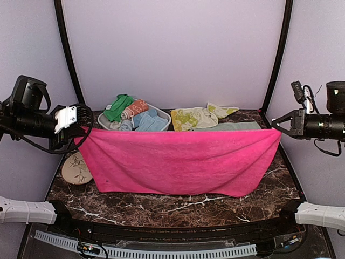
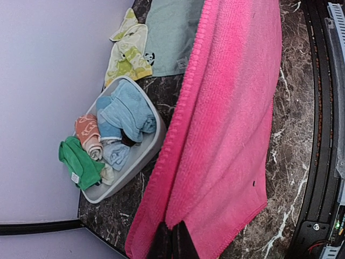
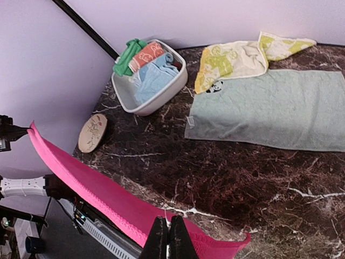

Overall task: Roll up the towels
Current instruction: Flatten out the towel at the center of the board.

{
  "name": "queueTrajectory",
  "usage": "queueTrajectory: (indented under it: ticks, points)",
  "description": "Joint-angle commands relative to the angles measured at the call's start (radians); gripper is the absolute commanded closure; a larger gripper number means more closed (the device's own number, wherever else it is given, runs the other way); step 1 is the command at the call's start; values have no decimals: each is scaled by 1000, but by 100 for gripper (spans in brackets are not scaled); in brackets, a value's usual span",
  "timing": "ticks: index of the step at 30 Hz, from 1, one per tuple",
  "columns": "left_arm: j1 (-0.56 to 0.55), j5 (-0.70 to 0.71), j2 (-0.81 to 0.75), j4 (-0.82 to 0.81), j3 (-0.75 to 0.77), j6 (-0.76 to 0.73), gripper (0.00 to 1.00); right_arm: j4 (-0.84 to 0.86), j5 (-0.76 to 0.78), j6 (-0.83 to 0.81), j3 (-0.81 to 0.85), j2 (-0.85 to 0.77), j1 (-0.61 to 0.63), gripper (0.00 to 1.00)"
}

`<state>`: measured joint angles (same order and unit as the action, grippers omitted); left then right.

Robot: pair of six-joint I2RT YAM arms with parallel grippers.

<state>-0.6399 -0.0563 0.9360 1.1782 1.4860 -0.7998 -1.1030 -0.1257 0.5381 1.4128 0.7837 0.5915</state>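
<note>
Pink towel (image 1: pixel 180 162) hangs stretched, long axis left-right.

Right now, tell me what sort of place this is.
Likely a robot lab booth, not a home: plain walls and black poles enclose a marble-patterned table, left gripper and right gripper stretch a pink towel, and a bin holds rolled towels.

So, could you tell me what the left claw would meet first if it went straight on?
Probably the hot-pink towel it grips, which stretches straight ahead of the left claw toward the right claw; depth beyond that is unclear.
</note>
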Motion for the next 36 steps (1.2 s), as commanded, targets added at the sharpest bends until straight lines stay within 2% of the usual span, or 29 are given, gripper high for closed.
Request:
queueTrajectory:
  ticks: [1, 5, 11, 16, 25, 30, 36]
  points:
    - [-3, -24, -1, 41, -114, 23, 100, 32, 69, 23, -136, 30, 7, 100]
    - [-2, 33, 0, -106, -338, -5, 100, 159, 133, 3, -306, 93, 6, 100]
    - [-1, 263, 69, -514, -658, -89, 100, 378, 177, -44, -444, 253, -2, 100]
    - [9, 396, 147, -922, -832, -187, 100, 504, 184, -72, -496, 333, -21, 100]
    - [79, 458, 395, -1226, -799, -226, 100, 641, 214, -104, -518, 459, -68, 100]
    - [122, 450, 496, -1259, -734, -217, 100, 663, 211, -132, -486, 518, -109, 100]
    - [141, 431, 528, -1274, -701, -204, 100, 685, 202, -150, -465, 568, -135, 100]
